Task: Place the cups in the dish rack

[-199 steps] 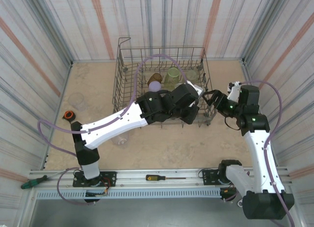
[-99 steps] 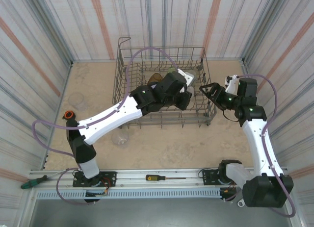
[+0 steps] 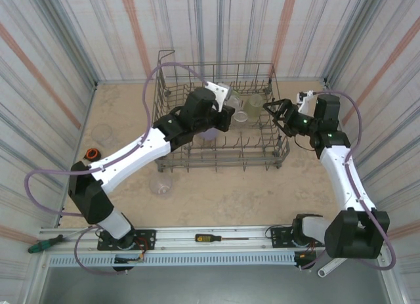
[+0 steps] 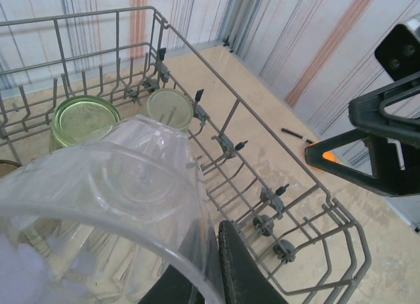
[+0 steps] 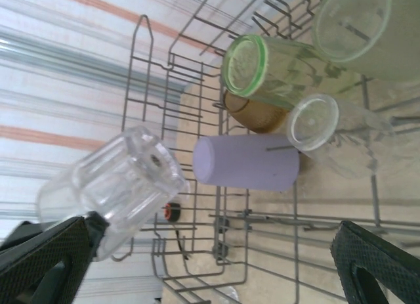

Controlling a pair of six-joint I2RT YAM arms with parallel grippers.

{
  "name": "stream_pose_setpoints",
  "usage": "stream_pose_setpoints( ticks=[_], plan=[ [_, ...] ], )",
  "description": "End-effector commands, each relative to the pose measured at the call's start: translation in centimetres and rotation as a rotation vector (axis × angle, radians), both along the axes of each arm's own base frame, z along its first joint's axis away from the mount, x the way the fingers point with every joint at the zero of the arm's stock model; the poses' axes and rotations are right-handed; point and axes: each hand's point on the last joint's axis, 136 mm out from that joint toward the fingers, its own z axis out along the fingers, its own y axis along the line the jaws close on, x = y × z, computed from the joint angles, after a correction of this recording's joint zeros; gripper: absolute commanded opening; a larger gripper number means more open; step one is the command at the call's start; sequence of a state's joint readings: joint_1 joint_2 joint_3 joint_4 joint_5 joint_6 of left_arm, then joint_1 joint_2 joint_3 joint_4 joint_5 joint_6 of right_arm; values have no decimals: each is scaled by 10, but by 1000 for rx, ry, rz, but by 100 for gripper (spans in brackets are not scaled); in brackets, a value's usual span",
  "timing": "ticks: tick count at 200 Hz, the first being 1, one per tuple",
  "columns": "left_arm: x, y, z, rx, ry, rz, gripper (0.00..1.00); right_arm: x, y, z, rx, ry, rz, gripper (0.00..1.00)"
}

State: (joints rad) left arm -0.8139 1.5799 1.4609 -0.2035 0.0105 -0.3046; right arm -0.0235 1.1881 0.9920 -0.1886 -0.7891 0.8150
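Note:
My left gripper point(image 4: 215, 235) is shut on the wall of a clear cup point(image 4: 111, 199), one finger inside and one outside, and holds it tilted over the dish rack point(image 3: 159, 123). In the top view that gripper point(image 3: 230, 115) hangs above the rack's back half. Inside the rack lie a lavender cup point(image 5: 246, 163), a pale green cup point(image 5: 262, 64), an amber-brown cup point(image 5: 252, 117), a small clear cup point(image 5: 321, 123) and a yellowish-clear cup point(image 5: 361, 28). My right gripper point(image 3: 275, 113) stands open and empty at the rack's right side, facing the held cup point(image 5: 121, 186).
Two more clear cups stand on the table, one in front of the rack's front left corner and one left of the rack by the left wall point(image 3: 103, 134). An orange round object point(image 3: 92, 153) lies beside the left arm. A screwdriver point(image 3: 210, 238) and a green-handled tool point(image 3: 42, 243) rest on the front rail.
My left arm has swung from the rack's front right toward its back middle, carrying the clear cup. My right gripper has moved up and left to the rack's right wall, still open.

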Motion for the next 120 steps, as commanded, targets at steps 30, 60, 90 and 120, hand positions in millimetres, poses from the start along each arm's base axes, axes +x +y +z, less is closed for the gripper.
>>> stream_pose_setpoints(
  ticks=[30,60,90,120],
  plan=[
    [-7,7,63,-299,-135,-188,0,18,47,37,89,-94,159,99],
    [-2,19,68,-399,-131,-209,0,26,71,37,109,-99,232,99],
    [2,29,70,-495,-94,-243,0,37,87,36,143,-105,279,99],
    [2,35,70,-511,-71,-239,0,44,103,38,172,-126,333,99]
  ],
)
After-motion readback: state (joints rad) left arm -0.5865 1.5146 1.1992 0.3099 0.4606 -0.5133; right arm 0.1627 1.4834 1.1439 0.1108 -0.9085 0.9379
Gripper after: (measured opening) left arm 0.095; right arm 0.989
